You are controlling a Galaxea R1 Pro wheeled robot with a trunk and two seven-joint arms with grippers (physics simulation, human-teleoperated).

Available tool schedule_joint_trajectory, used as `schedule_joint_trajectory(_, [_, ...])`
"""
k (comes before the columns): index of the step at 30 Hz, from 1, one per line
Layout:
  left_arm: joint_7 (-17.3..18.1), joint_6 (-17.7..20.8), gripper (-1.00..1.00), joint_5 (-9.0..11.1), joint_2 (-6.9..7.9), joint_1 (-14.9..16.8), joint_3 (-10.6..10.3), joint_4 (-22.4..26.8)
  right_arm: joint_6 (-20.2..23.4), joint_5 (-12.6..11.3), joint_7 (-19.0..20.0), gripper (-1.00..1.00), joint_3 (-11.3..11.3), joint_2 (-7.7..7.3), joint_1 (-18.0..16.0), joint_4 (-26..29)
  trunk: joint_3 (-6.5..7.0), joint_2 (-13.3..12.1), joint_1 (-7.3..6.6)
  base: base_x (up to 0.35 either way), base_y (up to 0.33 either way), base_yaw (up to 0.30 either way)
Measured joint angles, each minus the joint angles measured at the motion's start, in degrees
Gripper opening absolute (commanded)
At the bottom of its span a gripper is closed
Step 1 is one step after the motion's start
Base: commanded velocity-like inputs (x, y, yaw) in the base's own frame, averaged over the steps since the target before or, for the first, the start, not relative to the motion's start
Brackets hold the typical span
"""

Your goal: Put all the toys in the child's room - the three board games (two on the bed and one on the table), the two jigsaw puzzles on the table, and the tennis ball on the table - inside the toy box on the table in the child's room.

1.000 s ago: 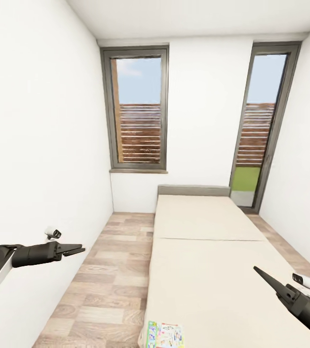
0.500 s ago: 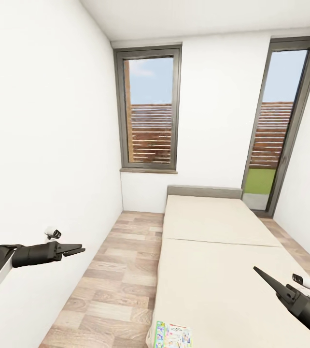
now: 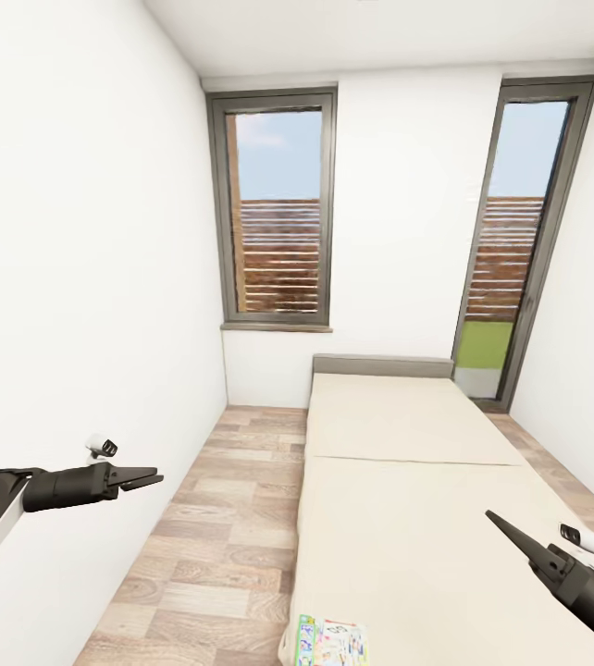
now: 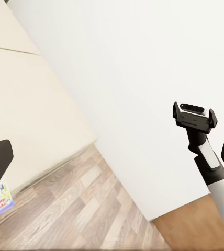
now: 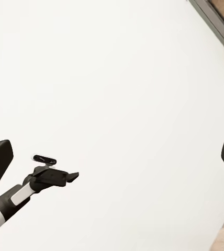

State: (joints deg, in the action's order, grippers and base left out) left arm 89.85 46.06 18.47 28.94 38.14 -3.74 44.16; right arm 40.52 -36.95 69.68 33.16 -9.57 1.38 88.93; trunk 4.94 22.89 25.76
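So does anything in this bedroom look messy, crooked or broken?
Nothing looks broken or spilled. The one stray item is a colourful board game lying flat on the near end of the bed, close to its floor-side edge, on an otherwise bare mattress. Both windows and the wood floor look tidy.

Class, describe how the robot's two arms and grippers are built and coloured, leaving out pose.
Both arms are dark grey with white sections. The left gripper and right gripper end in slim, tapered black jaws. A small white camera with dark lenses sits near each wrist.
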Motion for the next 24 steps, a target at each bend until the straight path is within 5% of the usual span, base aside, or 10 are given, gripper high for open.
schedule_joint_trajectory(24, [0.00, 0.00, 1.00, 0.00, 0.00, -0.03, 0.03, 0.00, -0.04, 0.01, 0.10, 1.00, 0.03, 0.00, 0.00, -0.01, 0.04, 0.00, 0.00, 0.000, 0.060, -0.027])
